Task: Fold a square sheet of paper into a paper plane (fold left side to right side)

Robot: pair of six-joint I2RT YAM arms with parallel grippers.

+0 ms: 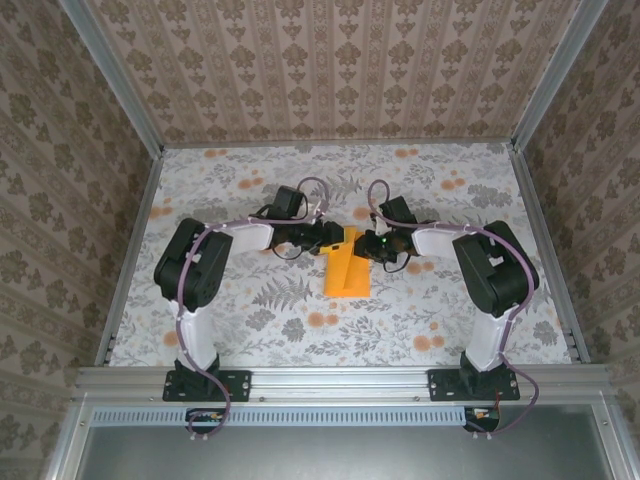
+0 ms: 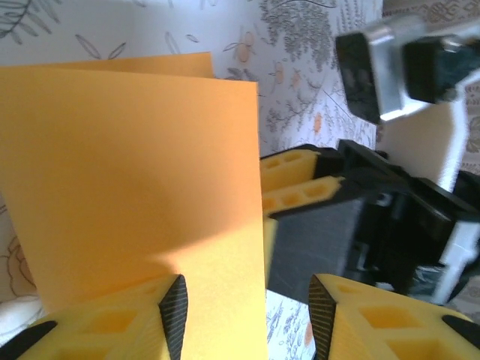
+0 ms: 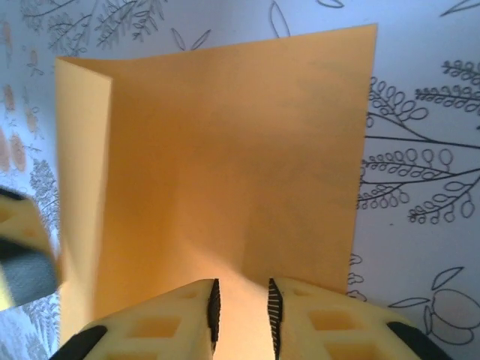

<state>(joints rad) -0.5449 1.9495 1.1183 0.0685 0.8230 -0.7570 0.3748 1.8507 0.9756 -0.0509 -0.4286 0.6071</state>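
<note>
Look at the thin bright orange square sheet of paper [image 1: 346,272], part-folded at the centre of the grey floral table [image 1: 250,300], long axis running away from the bases, far end flanked equally close: left gripper [image 2: 247,300] gaping around its edge, right gripper [image 3: 241,300] barely parted over it.

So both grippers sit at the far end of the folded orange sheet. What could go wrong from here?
1. The square sheet of paper is folded, but its layers do not seem to lie flat. With both jaws apart, it could spring open.
2. The left gripper and right gripper are very close together, so they might bump.
3. The layer edges look offset in the left wrist view, so pressing now may set a skewed crease.
</note>
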